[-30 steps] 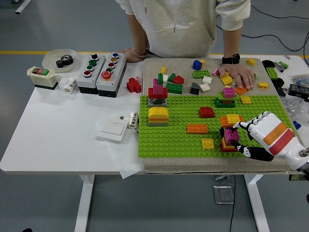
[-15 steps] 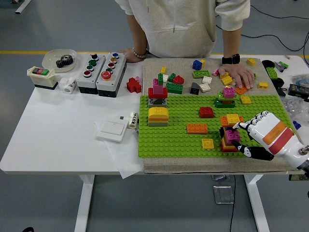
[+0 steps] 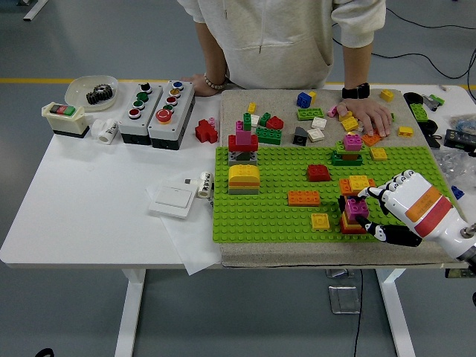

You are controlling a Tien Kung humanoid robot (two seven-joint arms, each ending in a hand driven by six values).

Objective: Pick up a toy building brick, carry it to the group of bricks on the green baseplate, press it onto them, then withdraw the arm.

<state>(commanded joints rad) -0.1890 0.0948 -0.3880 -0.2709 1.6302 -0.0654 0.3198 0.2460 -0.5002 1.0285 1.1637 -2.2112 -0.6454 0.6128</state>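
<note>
The green baseplate (image 3: 275,212) lies on a grey cloth at the table's right. My right hand (image 3: 366,214) comes in from the lower right and is curled around a magenta brick (image 3: 355,206). That brick sits on top of a small red and orange stack (image 3: 349,225) near the baseplate's front right. One dark fingertip shows at the brick's left side and the thumb lies low at the stack's right. Other groups stand on the plate: a yellow-topped block (image 3: 243,178), a red and magenta tower (image 3: 242,143), a red brick (image 3: 318,172), orange bricks (image 3: 303,198). The left arm is out of view.
A person stands at the far side, one hand (image 3: 370,116) resting on loose bricks on the cloth, the other (image 3: 202,82) on the table edge. Button boxes (image 3: 156,104), a bowl with a gear (image 3: 92,92) and a white switch plate (image 3: 172,199) lie at left.
Almost nothing differs; my right hand stays at the magenta brick on the stack, shifted only very slightly.
</note>
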